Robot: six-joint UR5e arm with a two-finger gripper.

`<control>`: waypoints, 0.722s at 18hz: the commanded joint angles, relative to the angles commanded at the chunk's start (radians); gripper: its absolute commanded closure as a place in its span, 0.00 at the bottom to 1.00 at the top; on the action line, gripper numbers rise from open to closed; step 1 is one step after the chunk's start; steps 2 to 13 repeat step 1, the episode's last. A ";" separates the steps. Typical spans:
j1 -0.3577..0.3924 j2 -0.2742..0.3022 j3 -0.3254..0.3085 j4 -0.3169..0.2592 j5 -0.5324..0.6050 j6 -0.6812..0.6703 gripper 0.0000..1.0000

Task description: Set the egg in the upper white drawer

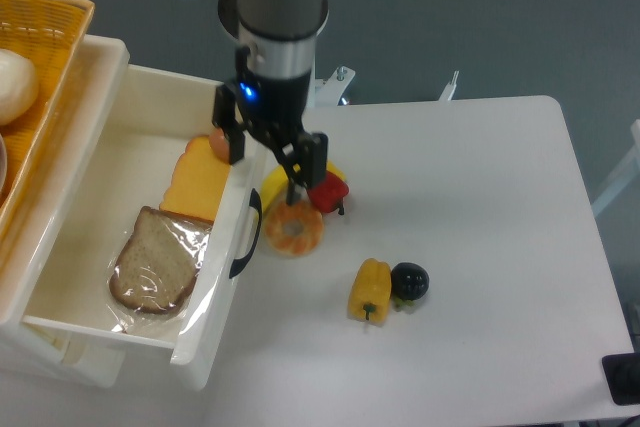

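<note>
Egg lies inside the upper white drawer, at its far front corner beside the orange cheese slice. Your gripper hangs over the drawer's front wall, fingers spread and holding nothing. Bagged bread rests nearer you in that drawer.

I am working in what looks like a robotics lab set up as a mock kitchen. My arm is reaching over a plain white desk standing on grey-blue carpet, with bare metal brackets showing at its far edge. Glossy toy foods are lying about: a yellow pepper, a ridged doughnut, a wrapped bread slice in a white plastic drawer.
</note>
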 joint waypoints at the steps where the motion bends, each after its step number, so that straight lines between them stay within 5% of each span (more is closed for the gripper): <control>1: 0.000 -0.008 0.002 0.006 0.000 0.000 0.00; 13: 0.000 -0.008 0.002 0.006 0.000 0.000 0.00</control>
